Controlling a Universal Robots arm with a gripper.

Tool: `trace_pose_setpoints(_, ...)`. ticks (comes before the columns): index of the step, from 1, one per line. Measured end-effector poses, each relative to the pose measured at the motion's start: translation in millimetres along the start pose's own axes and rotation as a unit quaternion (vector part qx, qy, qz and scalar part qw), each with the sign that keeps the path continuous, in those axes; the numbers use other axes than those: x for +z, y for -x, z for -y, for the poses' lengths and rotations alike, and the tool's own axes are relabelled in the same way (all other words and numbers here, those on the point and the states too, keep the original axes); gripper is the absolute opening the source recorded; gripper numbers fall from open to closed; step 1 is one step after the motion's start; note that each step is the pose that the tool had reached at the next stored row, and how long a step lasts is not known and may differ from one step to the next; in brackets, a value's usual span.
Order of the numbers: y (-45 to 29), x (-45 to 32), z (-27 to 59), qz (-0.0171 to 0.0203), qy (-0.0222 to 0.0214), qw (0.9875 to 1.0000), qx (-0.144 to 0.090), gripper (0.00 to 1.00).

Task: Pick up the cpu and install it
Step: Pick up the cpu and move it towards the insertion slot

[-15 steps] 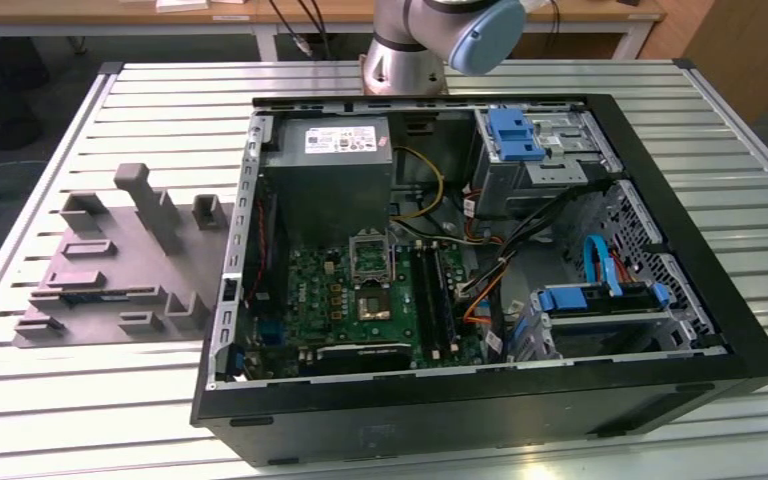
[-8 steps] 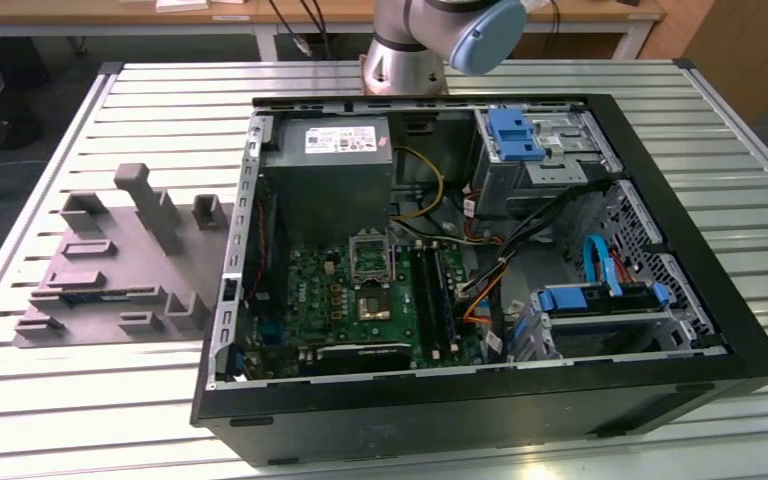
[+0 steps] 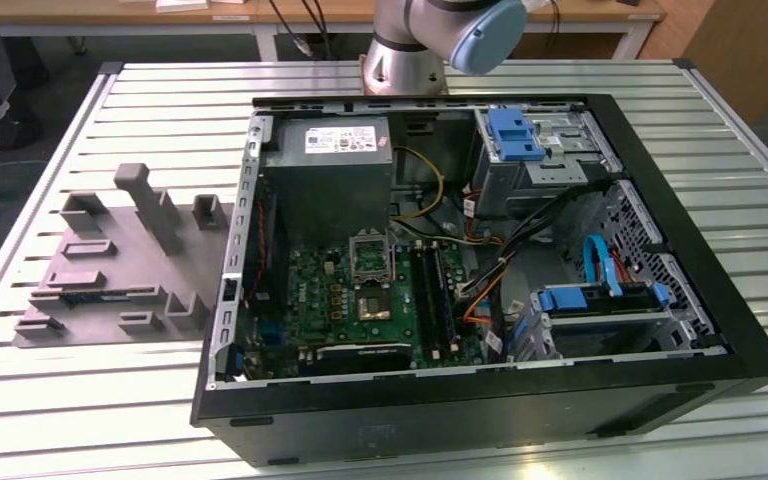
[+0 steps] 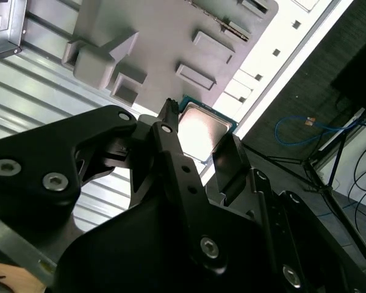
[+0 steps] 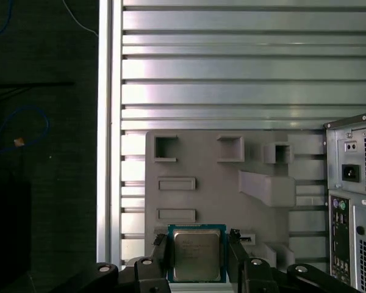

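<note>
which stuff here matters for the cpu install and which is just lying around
Job: cpu, held in the gripper; motherboard in the computer case.
Lying about: grey tray; blue cable on the floor; power supply.

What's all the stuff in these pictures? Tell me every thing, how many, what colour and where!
cpu: one, silvery with a dark rim, held up off the table, with the tray behind it in both wrist views.
tray: one, grey, on the table at the exterior view's left of the computer case.
computer case: one, black, open, on the table.
motherboard: one, green, inside the case.
blue brackets: two, inside the case toward the exterior view's right.
table: one, silvery, slatted, under everything.
arm: one, grey with a blue cap, behind the case.
gripper: one, black, shut on the cpu's sides.
</note>
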State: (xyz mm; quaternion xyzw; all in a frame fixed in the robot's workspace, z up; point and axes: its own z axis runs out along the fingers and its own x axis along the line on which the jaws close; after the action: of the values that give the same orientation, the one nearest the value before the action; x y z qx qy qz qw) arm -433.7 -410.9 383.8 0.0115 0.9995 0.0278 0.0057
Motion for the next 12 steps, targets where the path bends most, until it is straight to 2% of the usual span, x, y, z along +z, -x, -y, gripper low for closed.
trace_pose_setpoints(12,4.7,0.1,-0.2,0.0,0.0,1.0,0.0,0.47)
